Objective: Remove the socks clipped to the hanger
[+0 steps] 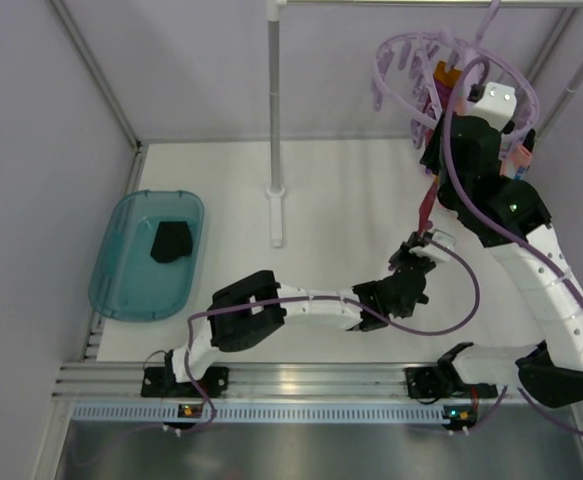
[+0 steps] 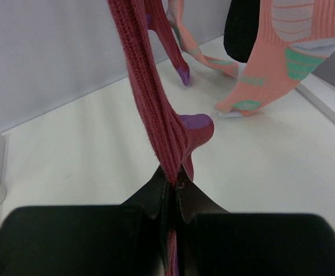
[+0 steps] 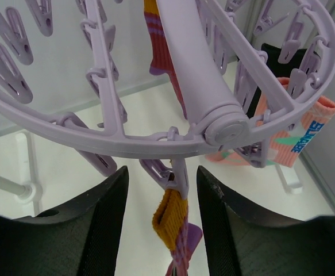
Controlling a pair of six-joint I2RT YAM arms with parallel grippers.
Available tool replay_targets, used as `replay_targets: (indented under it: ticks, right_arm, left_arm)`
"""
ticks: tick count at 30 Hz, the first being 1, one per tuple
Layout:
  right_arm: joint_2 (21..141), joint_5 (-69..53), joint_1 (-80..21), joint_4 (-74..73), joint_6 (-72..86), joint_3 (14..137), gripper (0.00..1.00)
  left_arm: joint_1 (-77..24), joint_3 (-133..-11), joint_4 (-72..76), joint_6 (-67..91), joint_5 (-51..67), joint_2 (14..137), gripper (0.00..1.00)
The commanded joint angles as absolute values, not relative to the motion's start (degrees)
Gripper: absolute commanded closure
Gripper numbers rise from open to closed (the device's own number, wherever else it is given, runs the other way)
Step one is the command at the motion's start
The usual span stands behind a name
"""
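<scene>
Over the white table (image 1: 341,190), the lilac hanger (image 3: 127,138) hangs just above the right tool (image 3: 162,178). That tool's fingers stand released, one to either side of a single peg (image 3: 177,175), touching nothing. The chief risk, as I judge it, lies with the hanger. The left tool (image 2: 170,194) is clenched on the lower end of the magenta-red sock (image 2: 150,103), which runs taut upward and away from it. A downward pull while the peg bites could tip the ring, swing it out from between the right tool's fingers, or unseat its hook (image 1: 491,22). The sock itself may also overstretch, or slide out of the left tool's narrow pinch. Smallest, the right tool may close on the wrong part of the peg and fail to open it. The sock is ribbed knit, bunched into a narrow rope just above the left tool, with a purple heel (image 2: 193,122) bulging up and to that tool's right. The mustard-orange cuff (image 3: 168,215), gripped by the peg between the right tool's fingers, looks to be its top end. Beyond the left tool hang a salmon pink sock (image 2: 282,63) with green patches and a black sock (image 2: 245,29).
</scene>
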State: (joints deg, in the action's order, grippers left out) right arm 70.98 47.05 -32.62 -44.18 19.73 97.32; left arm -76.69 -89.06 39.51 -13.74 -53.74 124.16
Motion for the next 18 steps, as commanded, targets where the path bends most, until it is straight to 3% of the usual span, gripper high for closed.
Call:
replay_targets:
  ticks: [1, 18]
  right_arm:
    - [71.6, 49.8, -34.2, -44.9, 20.5, 100.0, 0.52]
    - [71.2, 54.8, -34.8, -45.9, 18.2, 99.5, 0.53]
  left_arm:
    - [-77.5, -92.1, 42.8, -16.2, -56.2, 124.9, 1.0]
    - [-78.0, -92.2, 42.8, -17.4, -56.2, 125.1, 1.0]
